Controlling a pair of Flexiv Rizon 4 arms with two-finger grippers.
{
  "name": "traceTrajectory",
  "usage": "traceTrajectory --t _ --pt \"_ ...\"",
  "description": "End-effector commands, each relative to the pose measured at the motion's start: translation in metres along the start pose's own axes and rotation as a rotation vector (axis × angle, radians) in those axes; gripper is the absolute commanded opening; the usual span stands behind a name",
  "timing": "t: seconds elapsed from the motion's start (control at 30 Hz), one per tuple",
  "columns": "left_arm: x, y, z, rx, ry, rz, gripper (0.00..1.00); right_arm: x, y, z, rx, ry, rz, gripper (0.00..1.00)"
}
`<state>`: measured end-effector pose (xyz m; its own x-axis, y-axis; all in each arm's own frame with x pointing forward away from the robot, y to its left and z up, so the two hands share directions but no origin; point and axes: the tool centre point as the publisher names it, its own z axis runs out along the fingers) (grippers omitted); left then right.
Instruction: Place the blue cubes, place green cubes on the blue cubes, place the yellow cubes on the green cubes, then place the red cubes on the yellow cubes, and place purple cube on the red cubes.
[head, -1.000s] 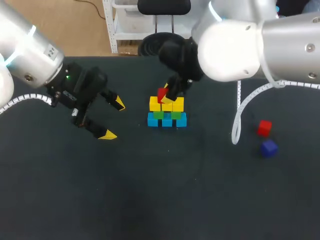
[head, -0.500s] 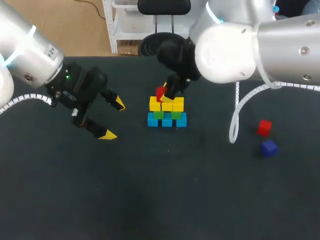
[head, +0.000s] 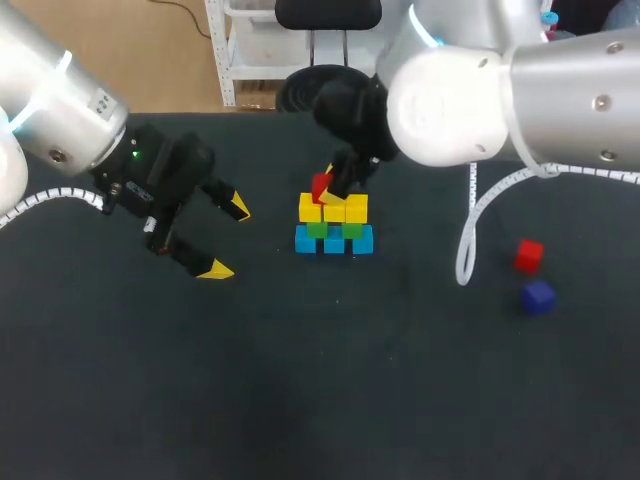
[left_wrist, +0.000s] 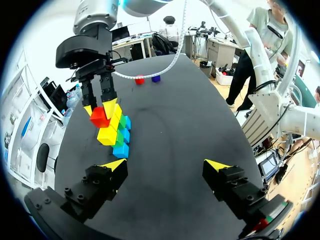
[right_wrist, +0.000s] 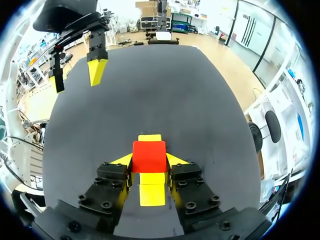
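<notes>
Your right end effector (head: 328, 188) clamps a red cube (head: 321, 186) over the stack (head: 334, 226); left end effector (head: 226, 238), spread apart, hangs well left; purple cube (head: 538, 296) lies far right.

Three blue cubes (head: 334, 241) are counted in the lowest row. Two green cubes (head: 316, 230) are seen in the row above; whether a third is hidden between them cannot be determined. Three yellow cubes (head: 357, 209) are counted in the uppermost row. Two red cubes are recorded: the held red cube (head: 321, 185) and the loose red cube (head: 529, 255). One purple cube (head: 538, 297) is recorded. Two grippers are counted, the left gripper (head: 226, 238) and the right gripper (right_wrist: 149, 161), each fitted with two yellow-tipped fingers.
</notes>
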<state>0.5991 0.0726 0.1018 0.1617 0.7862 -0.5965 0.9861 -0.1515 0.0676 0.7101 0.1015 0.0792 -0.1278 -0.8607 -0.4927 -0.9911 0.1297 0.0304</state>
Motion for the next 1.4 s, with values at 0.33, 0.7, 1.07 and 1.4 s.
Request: traceTrajectory --t 0.33,0.7,1.07,1.4 --pt "0.0003 0.0 -0.0003 0.0 0.001 0.001 1.0 -0.0022 -0.0011 0.0029 -0.005 0.004 -0.003 0.0" --pt "0.0003 0.0 -0.0003 0.0 0.001 0.001 1.0 -0.0013 0.0014 0.0049 -0.011 0.008 -0.003 0.0" --pt "0.0003 0.0 -0.0003 0.0 0.001 0.001 1.0 -0.0002 0.0002 0.0051 -0.006 0.008 0.002 0.0" --pt "0.0003 0.0 -0.0003 0.0 0.001 0.001 1.0 0.0016 -0.0004 0.0062 -0.004 0.011 0.006 0.0"
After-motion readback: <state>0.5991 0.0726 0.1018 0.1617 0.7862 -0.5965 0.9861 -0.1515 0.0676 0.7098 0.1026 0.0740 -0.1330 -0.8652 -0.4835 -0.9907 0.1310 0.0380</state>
